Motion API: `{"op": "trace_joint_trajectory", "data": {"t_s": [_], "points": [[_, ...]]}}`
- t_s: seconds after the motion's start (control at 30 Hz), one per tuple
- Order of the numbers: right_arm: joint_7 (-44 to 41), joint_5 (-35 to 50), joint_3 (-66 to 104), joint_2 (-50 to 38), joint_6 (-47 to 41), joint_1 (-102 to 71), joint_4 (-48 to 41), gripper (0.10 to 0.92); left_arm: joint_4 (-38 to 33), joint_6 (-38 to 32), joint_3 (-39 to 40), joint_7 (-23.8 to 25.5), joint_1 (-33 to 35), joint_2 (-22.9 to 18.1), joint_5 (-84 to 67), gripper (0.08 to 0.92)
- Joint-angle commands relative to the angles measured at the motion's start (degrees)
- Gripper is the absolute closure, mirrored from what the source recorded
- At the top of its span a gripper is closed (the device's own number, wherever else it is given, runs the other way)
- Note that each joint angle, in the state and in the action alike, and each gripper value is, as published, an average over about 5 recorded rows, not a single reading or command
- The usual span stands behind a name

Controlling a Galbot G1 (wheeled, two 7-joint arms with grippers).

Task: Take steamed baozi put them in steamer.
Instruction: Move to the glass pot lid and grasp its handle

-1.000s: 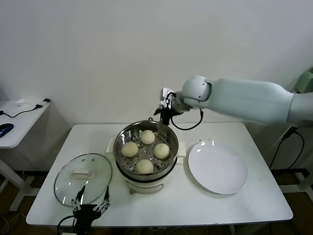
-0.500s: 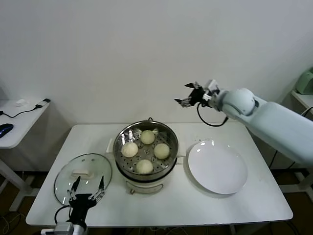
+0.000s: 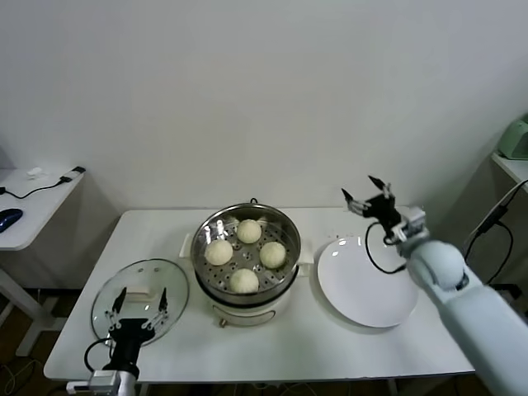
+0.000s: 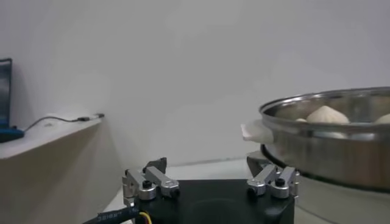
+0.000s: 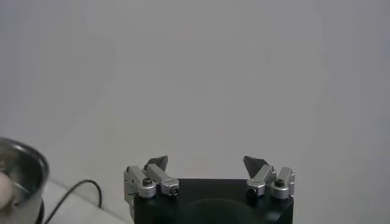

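Note:
Several cream-white baozi [image 3: 245, 252] lie on the perforated tray inside the steel steamer [image 3: 200, 235] at the table's middle. The steamer's rim [image 4: 323, 109] and one baozi top [image 4: 326, 114] show in the left wrist view, and its edge [image 5: 24, 170] in the right wrist view. My right gripper [image 3: 369, 195] is open and empty, held in the air over the far edge of the white plate [image 3: 367, 285], pointing up at the wall. My left gripper [image 3: 140, 299] is open and empty, low at the table's front left over the glass lid [image 3: 124, 289].
The white plate lies empty to the right of the steamer. The glass lid lies flat to its left. A side table [image 3: 29, 202] with a cable and a blue object stands at the far left. The white wall is close behind the table.
My right arm has swung away from the steamer's far rim to the right and is now above the plate's far edge, gripper empty. My left gripper has crept slightly left and forward by the lid.

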Motion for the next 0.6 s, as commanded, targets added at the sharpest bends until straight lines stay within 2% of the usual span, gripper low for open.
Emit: {"op": "trace_joint_trajectory", "data": {"t_s": [0.03,0.2,0.37,0.6], "points": [[-1.7,-12.3,18.4,20.4,19.2,-26.2,-2.8,0.203,3.8,-7.1,-0.4,-3.3,-1.0,0.8,9.8,0.177],[-1.0,-12.4,18.3,24.2,22.5,-27.8,-4.5,0.203,7.9,-11.8,-2.0,-11.8,-2.2,0.9,27.6,0.177],[2.1,-13.8,18.2,25.5,18.9,-29.6,-3.3,0.203,12.5,-12.9,-4.9,-19.6,-2.6,3.9,51.5,0.177],[3.6,-14.2,17.5,24.6,14.2,-31.1,-0.3,0.203,21.6,-8.4,-6.1,-22.9,-3.6,9.4,70.8,0.177]]}}
